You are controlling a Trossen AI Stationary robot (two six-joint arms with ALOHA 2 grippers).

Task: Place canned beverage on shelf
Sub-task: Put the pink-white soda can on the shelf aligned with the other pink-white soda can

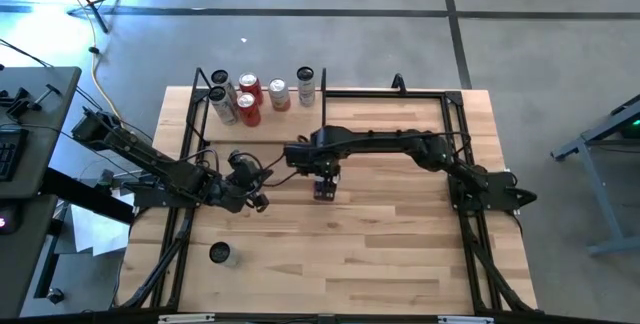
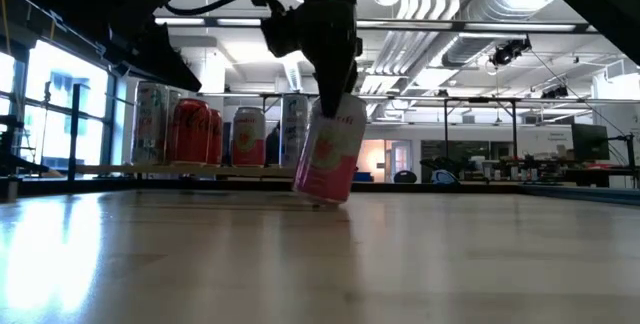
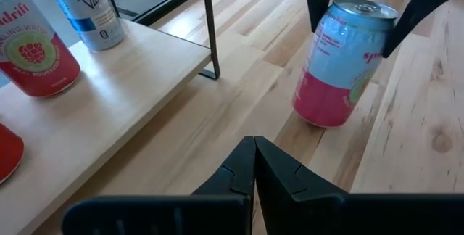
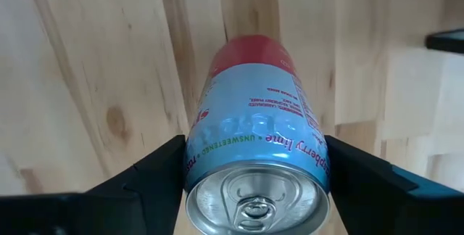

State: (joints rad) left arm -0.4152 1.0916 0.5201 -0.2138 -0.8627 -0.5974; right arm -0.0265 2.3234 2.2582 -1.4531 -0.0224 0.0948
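Note:
A pink-and-light-blue beverage can (image 3: 339, 62) is tilted over the table's middle, held by my right gripper (image 1: 323, 190). The can also shows in the low view (image 2: 330, 149) and in the right wrist view (image 4: 254, 126). The light-wood shelf (image 1: 288, 124) with black end frames stands at the far left and carries several upright cans (image 1: 250, 96). My left gripper (image 3: 254, 164) is shut and empty, just left of the held can and in front of the shelf. My right gripper pinches the can's side wall just below the top rim (image 4: 210, 164) between its two fingers (image 4: 156, 168), coming from above and pointing down. The can hangs tilted, top up. Its bottom edge (image 2: 320, 200) is at or just above the tabletop; I cannot tell which.
Another can (image 1: 219, 254) stands alone near the table's front left. The shelf's black upright (image 3: 210, 32) stands between the held can and the shelf board (image 3: 109, 97). Black frame rails (image 1: 455, 144) run along the table's right and far sides.

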